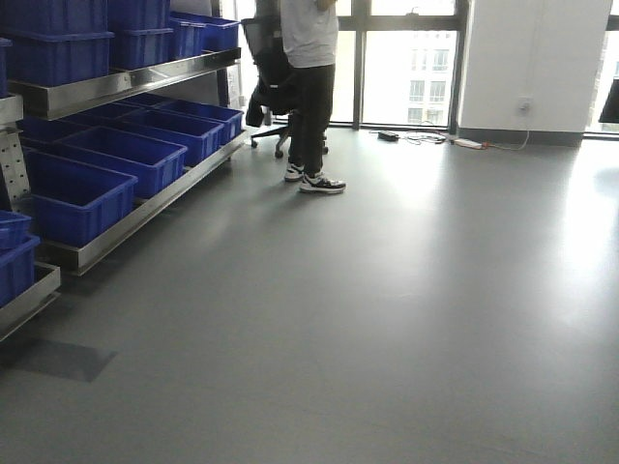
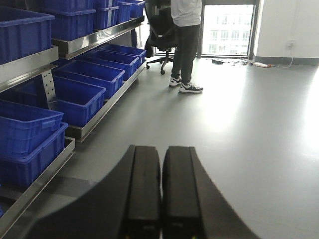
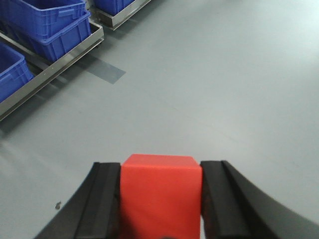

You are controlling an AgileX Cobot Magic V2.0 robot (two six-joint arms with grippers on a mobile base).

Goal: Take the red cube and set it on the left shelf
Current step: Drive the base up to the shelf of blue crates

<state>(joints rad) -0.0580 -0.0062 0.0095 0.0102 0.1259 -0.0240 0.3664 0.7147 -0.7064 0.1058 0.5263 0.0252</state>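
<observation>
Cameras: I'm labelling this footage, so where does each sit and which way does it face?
Front view: low, facing forward at shelf, blue bins, person; no robot parts.
Left wrist: behind the shut left gripper, facing forward.
Right wrist: behind the right gripper holding the red cube, tilted toward the floor.
Shared: front and left wrist both show the person.

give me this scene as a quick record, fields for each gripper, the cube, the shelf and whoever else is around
left gripper: shut, holding nothing
right gripper: shut on the red cube, above the grey floor
red cube: clamped between the right gripper's fingers, not yet on the shelf
shelf: steel rack on the left, tiers lined with blue bins
person: standing beside an office chair near the windows
</observation>
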